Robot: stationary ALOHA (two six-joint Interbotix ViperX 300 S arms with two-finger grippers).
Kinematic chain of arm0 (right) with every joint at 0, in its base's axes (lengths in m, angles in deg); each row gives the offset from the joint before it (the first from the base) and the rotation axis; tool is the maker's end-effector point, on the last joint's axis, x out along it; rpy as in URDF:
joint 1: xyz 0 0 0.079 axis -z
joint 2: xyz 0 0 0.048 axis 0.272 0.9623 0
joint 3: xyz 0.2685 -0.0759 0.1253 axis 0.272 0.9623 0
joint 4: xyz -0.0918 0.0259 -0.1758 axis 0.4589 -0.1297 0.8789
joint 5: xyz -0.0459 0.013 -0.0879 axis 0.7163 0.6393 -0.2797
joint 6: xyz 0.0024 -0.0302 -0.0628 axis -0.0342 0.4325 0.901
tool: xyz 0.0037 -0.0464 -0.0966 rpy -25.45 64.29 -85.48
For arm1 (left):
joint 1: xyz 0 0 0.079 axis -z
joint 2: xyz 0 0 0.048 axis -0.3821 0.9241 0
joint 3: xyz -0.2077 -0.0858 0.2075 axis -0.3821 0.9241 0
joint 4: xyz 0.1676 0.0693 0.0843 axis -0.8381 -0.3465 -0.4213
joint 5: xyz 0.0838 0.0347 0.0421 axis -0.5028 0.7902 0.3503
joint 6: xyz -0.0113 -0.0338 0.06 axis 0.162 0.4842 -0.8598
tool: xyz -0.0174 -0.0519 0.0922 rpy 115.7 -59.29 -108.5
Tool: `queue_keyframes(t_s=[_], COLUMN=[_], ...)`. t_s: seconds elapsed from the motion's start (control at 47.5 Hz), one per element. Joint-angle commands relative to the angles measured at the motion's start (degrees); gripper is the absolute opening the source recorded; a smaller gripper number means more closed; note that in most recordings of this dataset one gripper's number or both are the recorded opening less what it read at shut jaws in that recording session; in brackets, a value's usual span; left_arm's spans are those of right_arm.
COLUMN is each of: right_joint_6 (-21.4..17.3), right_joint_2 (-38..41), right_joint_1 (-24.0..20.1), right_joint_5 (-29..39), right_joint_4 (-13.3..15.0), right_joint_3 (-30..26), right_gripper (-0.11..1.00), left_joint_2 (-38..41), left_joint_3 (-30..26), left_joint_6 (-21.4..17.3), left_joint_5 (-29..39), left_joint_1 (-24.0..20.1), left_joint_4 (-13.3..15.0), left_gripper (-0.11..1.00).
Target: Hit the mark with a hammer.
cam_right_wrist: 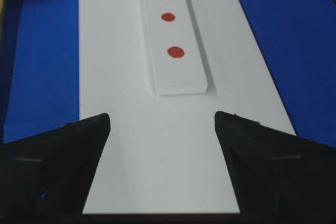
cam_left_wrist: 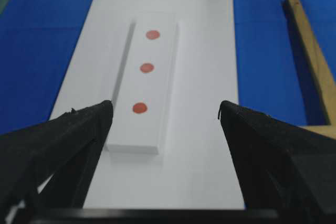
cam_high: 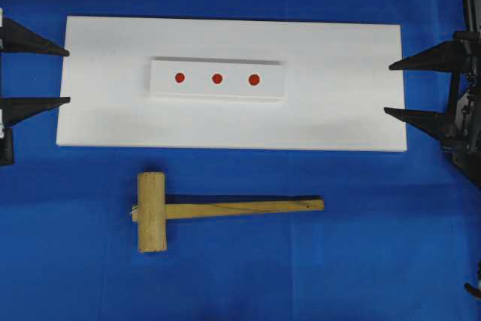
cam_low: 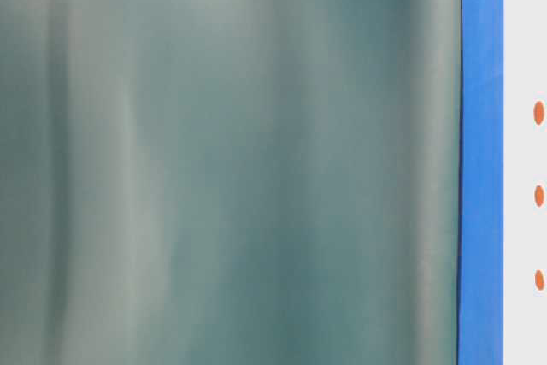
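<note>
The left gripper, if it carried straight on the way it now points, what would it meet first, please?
Probably the white block with the red dots, lying on the white board straight ahead between the open jaws of the left gripper. If it travels high, it may pass over it; height is unclear.

Blue surface (cam_high: 361, 261) lies open around the hammer (cam_high: 225, 209), which rests apart from the white board (cam_high: 338, 110); only the raised white block (cam_high: 218, 79) interrupts the board's flat top.
</note>
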Motion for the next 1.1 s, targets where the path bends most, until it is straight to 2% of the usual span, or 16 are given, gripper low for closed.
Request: queue_keyframes(t_s=[0.0, 0.169, 1.075], right_joint_6=[-0.18, -0.26, -0.35], right_joint_2=[0.18, 0.18, 0.18], right_joint_1=[0.09, 0.09, 0.26], right_joint_5=[0.18, 0.18, -1.41], right_joint_4=[0.09, 0.09, 0.09], right_joint_3=[-0.62, -0.62, -0.62], right_gripper=[0.76, 0.71, 0.72], left_joint_2=[-0.70, -1.58, -1.58], left_joint_3=[-0.09, 0.26, 0.62], left_joint_6=[-0.53, -1.05, -1.05], left_joint_5=[0.26, 0.62, 0.62], left_joint_1=[0.18, 0.18, 0.18], left_joint_4=[0.00, 0.00, 0.00], left_gripper=[0.80, 0.80, 0.80])
